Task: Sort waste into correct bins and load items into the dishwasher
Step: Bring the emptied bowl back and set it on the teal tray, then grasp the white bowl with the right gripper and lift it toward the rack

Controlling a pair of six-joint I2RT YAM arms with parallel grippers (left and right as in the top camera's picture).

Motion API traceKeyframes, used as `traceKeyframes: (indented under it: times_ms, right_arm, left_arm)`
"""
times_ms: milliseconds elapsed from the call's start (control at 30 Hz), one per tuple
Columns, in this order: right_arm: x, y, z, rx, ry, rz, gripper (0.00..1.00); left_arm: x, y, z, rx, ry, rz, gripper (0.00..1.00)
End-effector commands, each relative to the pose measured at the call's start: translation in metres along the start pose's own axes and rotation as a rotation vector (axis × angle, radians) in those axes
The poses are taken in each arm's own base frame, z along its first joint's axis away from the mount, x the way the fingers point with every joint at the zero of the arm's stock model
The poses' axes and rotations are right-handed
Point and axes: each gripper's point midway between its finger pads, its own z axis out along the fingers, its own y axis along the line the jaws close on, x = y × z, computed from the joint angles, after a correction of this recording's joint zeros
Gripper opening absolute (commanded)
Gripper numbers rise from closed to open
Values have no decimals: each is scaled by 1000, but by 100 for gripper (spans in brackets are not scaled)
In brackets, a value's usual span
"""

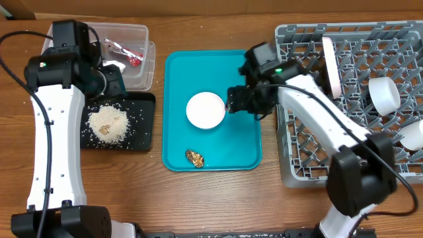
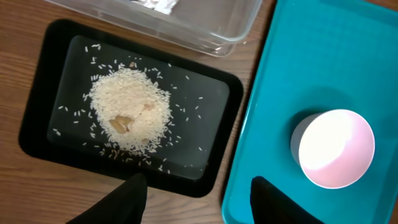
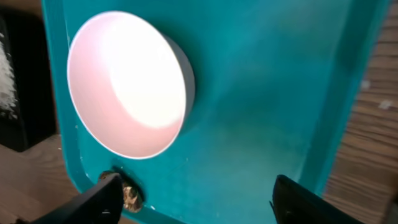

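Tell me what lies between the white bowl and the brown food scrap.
Nothing: only bare floor of the teal tray separates the bowl from the scrap, as the overhead view shows.

- Your left arm [image 1: 56,132] is built of long white shells joined by bulky black joint housings, and a small green light glows near its upper joint.
- Your right arm [image 1: 317,109] matches it, with white links, black joints and a green light by the wrist housing.
- Thin black cables [image 1: 43,145] run along both arms.
- Your left tool [image 2: 199,202] has two matte black fingers with blunt tips.
- Your right tool [image 3: 199,199] has the same dark fingers, their edges blurred.
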Motion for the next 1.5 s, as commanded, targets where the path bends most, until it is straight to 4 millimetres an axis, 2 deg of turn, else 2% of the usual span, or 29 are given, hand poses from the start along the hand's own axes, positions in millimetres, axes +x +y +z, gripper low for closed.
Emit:
traceKeyframes:
  times_ms: [0,167,367,500,733,833,900,1033,1100,1200,1300,1400,1467]
  right_arm:
    - [-1,7,16,-3,16,30,74]
    - [3,8,45,3,59,44,70]
    - [1,9,68,10,63,27,50]
    - [1,-4,78,68,62,83,40]
    - [5,-13,80,95,73,97,20]
    - [5,-18,74,104,85,116,5]
    - [3,-22,65,112,91,134,4]
    - [-13,-31,30,148,46,156,4]
    - [-24,-35,0,186,-18,156,4]
    - [-42,-38,-58,237,-155,106,4]
    - [-55,-50,-121,330,-332,114,4]
    - [-65,-77,-186,471,-534,161,4]
    - [-70,-105,-230,600,-667,225,4]
  left_arm:
    - [-5,0,-6,2,-25,-18,56]
    - [-6,0,-6,3,-27,-18,57]
    - [-6,0,-6,3,-28,-18,57]
    - [-5,0,-6,2,-25,-17,57]
    - [-5,0,-6,3,-25,-17,57]
    - [-5,0,-6,2,-25,-18,57]
    - [-5,0,-6,3,-25,-18,57]
    - [-5,0,-6,3,-26,-18,58]
    - [-5,0,-6,2,-26,-18,58]
    - [-5,0,-6,3,-26,-18,58]
    - [-6,0,-6,3,-27,-18,58]
    - [-6,0,-6,3,-29,-18,58]
    - [-7,-1,-6,4,-31,-17,58]
